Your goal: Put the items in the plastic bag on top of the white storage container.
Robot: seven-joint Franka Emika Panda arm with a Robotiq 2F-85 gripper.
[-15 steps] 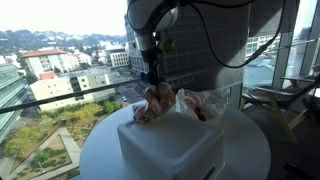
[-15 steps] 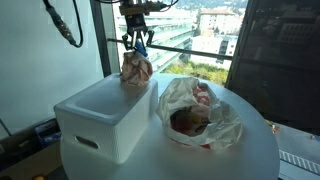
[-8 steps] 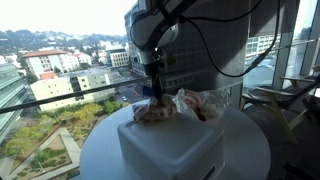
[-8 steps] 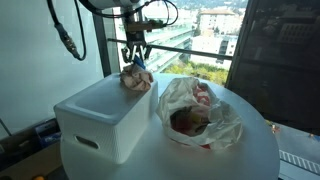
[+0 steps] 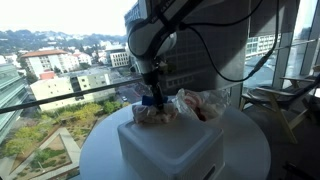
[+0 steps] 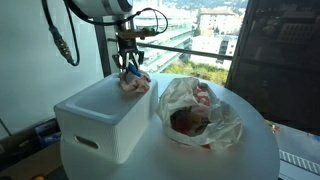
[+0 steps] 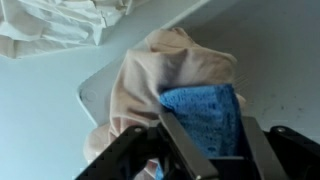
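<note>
Eyes on the items (image 6: 135,83): a small crumpled bundle sitting on the lid of the white storage container (image 6: 100,118), right at its far corner by the window. From the wrist I get it close up. There's a soft pinkish-beige piece (image 7: 165,65), creased and folded over itself, and a blue piece (image 7: 195,100) with a rough, spongy-looking face tucked against it. In an exterior view the bundle reads as pale pink with a fleck of blue on top.

My gripper (image 7: 203,122) stands straight down over it, touching the top of the bundle. My fingers (image 7: 180,145) are partway apart with the blue piece between them. Whether they pinch it or only flank it, I cannot tell.

Just beside the container, on the round white table (image 6: 250,150), lies the plastic bag (image 6: 225,125). It is thin, white and wrinkled with red markings, and its mouth gapes. Inside are a red round item (image 6: 203,94) and a dark item (image 6: 185,122). The bag's crumpled edge shows along the top of the wrist view too.
</note>
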